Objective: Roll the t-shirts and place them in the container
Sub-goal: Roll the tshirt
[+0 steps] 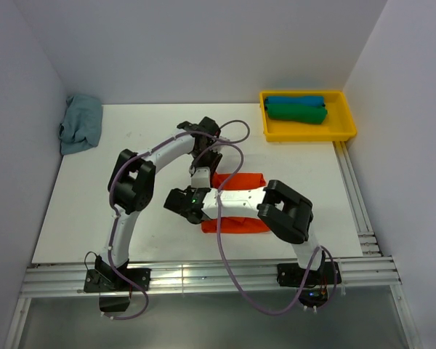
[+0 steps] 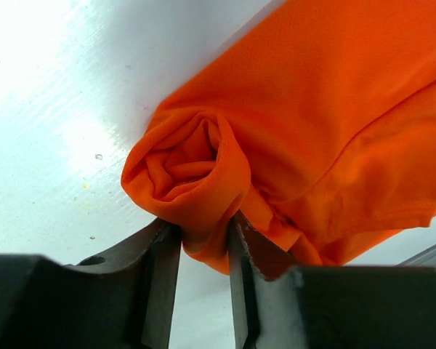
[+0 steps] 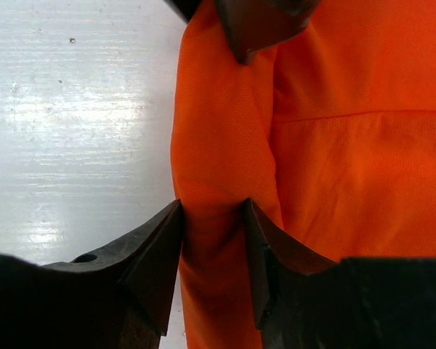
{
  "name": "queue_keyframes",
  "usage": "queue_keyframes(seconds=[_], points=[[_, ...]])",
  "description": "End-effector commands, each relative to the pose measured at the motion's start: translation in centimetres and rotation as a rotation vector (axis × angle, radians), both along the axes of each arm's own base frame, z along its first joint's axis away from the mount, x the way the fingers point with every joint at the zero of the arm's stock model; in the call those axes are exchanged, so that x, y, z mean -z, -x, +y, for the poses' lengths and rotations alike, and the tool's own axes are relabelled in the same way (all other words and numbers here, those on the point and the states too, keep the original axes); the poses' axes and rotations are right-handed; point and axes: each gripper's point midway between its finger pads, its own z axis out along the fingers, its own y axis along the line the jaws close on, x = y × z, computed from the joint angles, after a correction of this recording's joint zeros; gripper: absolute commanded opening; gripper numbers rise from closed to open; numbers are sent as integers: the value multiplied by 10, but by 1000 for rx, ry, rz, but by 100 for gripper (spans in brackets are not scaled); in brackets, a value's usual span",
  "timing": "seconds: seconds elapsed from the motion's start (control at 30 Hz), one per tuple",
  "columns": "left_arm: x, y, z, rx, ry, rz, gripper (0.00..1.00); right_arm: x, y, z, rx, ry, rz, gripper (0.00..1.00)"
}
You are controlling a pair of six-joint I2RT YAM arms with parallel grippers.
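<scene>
Grippers, two, are both pinching one orange t-shirt (image 1: 241,222) on the table (image 1: 136,136): left gripper (image 2: 203,229) and right gripper (image 3: 214,207) closing narrowly on its rolled edge. One blue t-shirt (image 1: 294,100) and one green t-shirt (image 1: 298,113) are lying in one yellow tray (image 1: 305,135).

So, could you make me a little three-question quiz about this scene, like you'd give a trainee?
1. True or false: the yellow tray holds a rolled blue shirt and a rolled green shirt.
2. Fill in the gap: the crumpled pale blue cloth lies at the far ____ corner of the table.
3. What do the left gripper and the right gripper both have between their fingers?
A. the rolled edge of the orange t-shirt
B. the rim of the yellow tray
C. the crumpled pale blue cloth

Key: 1 true; 2 left; 3 A.
</scene>
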Motion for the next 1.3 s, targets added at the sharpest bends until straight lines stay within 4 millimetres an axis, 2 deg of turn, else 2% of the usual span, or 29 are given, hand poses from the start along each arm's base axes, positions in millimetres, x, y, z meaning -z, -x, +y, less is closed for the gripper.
queue_keyframes(seconds=[0.0, 0.2, 0.27, 0.4, 0.43, 0.47, 0.57, 0.6, 0.63, 0.67, 0.7, 0.73, 0.77, 0.83, 0.87, 1.1, 1.13, 1.17, 1.23, 1.27], points=[[-21, -17, -8, 8, 68, -40, 37, 2, 12, -1, 13, -51, 39, 45], [-45, -33, -5, 0, 151, -69, 49, 2, 16, 4, 8, -191, 65, 40], [-51, -36, -4, 8, 181, -82, 55, 1, 16, 4, 11, -274, 77, 33], [-69, -39, 2, 8, 268, -105, 57, -1, 17, 1, 24, -423, 86, 32], [-72, -39, 3, 10, 289, -104, 57, 7, 22, -9, 31, -429, 96, 32], [-75, -36, 4, 18, 337, -96, 57, -5, 17, -3, 31, -509, 83, 31], [-80, -25, 6, 37, 406, -82, 58, -5, 19, -8, 32, -622, 86, 29], [-83, -27, 5, 41, 433, -97, 58, -6, 18, -9, 32, -669, 102, 29], [-84, -25, 5, 47, 452, -99, 58, 1, 23, -19, 35, -685, 113, 28], [-84, -17, 5, 55, 478, -81, 59, -5, 20, -13, 28, -758, 102, 28], [-85, -17, 3, 64, 496, -94, 59, -6, 19, -14, 22, -806, 122, 28], [-83, -15, 2, 71, 511, -91, 59, 6, 27, -23, 23, -818, 150, 27], [-76, -7, 4, 72, 515, -66, 59, -6, 21, -16, 0, -903, 123, 27], [-68, -5, 1, 74, 536, -60, 60, 0, 23, -24, -1, -952, 145, 27], [-55, -1, 2, 68, 528, -32, 60, -6, 19, -22, -8, -990, 131, 27], [-33, 8, -9, 111, 552, -15, 62, -7, 19, -22, -40, -1105, 152, 27], [-28, 8, -11, 112, 539, -18, 62, 0, 22, -24, -36, -1110, 170, 27], [-21, 9, -13, 114, 532, -7, 63, -7, 20, -21, -48, -1158, 161, 27], [-14, 11, -17, 109, 517, 4, 63, -2, 22, -24, -42, -1181, 179, 27], [-8, 10, -18, 105, 502, 8, 63, -10, 20, -21, -57, -1224, 164, 27]])
